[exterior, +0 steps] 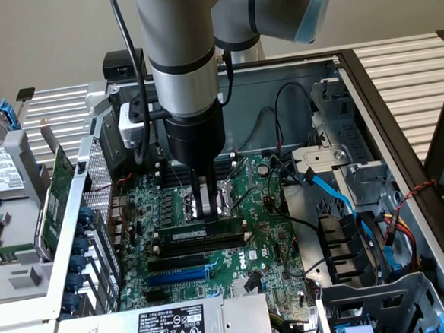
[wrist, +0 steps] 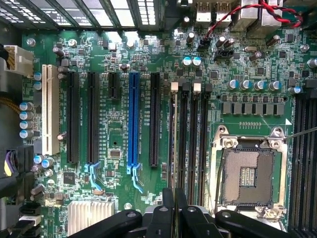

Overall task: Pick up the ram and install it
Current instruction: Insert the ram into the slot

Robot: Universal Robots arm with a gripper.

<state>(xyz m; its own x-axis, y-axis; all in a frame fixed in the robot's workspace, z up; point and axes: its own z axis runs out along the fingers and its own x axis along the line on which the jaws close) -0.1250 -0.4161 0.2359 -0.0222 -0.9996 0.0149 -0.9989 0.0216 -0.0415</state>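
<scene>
The black 2-finger gripper [exterior: 205, 207] pinches narrowly the long thin green circuit-board ram stick [exterior: 200, 233], holding it edge-down, aligned for seating along 1 black plastic memory slot [exterior: 231, 243].

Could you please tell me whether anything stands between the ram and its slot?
Nothing visible does. The claw holds the ram edge-on right along the slot, and no cable crosses it. Whether the ram is seated, I cannot tell.

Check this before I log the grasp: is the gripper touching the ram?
Touching. The wrist view shows the gripper closed on the thin edge of the ram.
</scene>
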